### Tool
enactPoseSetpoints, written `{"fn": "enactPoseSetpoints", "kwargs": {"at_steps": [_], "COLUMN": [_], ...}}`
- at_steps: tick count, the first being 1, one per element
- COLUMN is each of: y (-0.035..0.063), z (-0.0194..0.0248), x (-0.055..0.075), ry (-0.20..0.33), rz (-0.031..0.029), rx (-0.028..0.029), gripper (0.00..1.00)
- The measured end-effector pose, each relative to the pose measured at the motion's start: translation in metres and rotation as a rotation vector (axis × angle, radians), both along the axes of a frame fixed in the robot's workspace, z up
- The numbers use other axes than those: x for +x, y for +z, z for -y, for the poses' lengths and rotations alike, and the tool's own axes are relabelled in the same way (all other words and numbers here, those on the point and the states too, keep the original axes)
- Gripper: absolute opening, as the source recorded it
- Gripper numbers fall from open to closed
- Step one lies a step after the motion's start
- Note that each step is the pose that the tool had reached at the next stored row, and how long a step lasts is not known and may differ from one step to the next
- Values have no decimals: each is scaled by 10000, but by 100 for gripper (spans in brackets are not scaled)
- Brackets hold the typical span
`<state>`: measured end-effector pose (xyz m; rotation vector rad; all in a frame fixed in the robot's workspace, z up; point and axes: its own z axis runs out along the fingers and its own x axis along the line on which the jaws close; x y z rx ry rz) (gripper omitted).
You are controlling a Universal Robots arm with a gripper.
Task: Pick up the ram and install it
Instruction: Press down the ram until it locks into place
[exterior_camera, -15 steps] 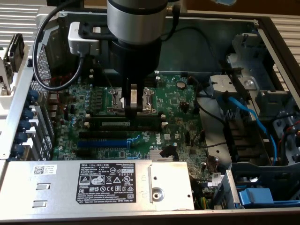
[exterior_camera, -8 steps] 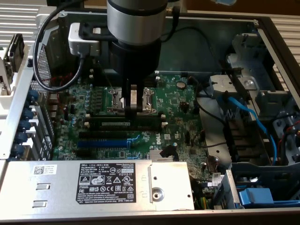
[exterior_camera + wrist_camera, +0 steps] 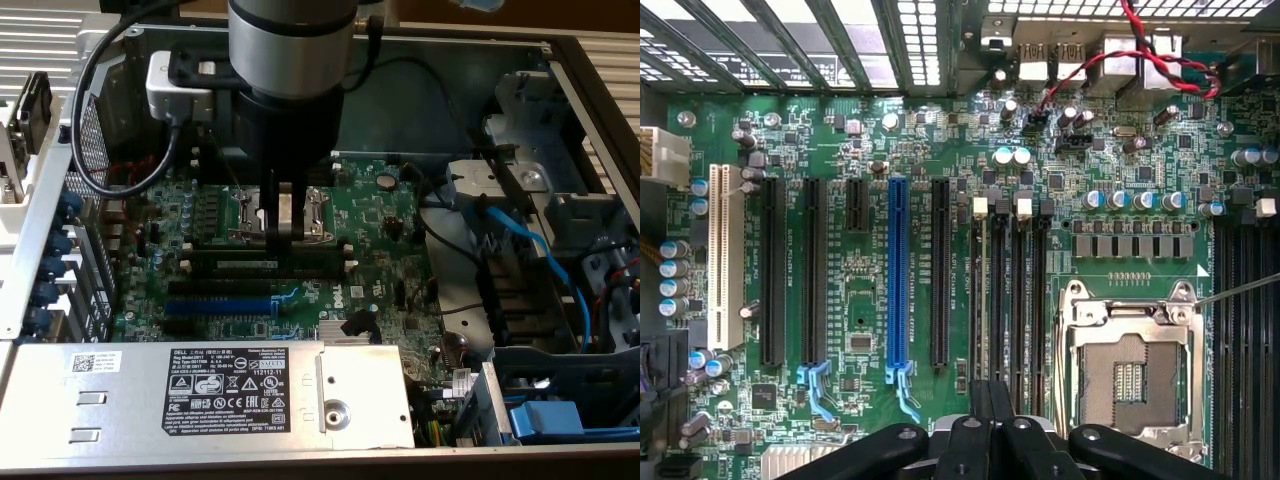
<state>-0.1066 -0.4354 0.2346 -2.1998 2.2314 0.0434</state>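
The ram (image 3: 262,266) is a dark green stick with a narrow white label. It stands on edge in one of the black memory slots (image 3: 270,252) on the motherboard (image 3: 380,250). My gripper (image 3: 283,238) hangs straight down over the slots, fingers shut together, with the tips at the ram's upper edge near its middle. I cannot tell whether the tips pinch that edge or only rest on it. In the wrist view the shut fingertips (image 3: 992,425) sit over the memory slots (image 3: 1010,290) with white end clips, between the blue expansion slot (image 3: 898,280) and the CPU socket (image 3: 1132,375).
The motherboard lies in an open computer case. The power supply (image 3: 210,395) lies along the near side and a drive cage with blue cables (image 3: 530,250) is on the exterior view's right. Black cables (image 3: 110,150) loop from the arm on the exterior view's left.
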Motion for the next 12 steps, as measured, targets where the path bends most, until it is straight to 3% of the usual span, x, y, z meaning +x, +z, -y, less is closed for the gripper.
{"fn": "enactPoseSetpoints", "kwargs": {"at_steps": [12], "y": [-23], "z": [-21], "x": [0], "ry": [41], "rz": [-1], "rx": [-18], "gripper": [10]}}
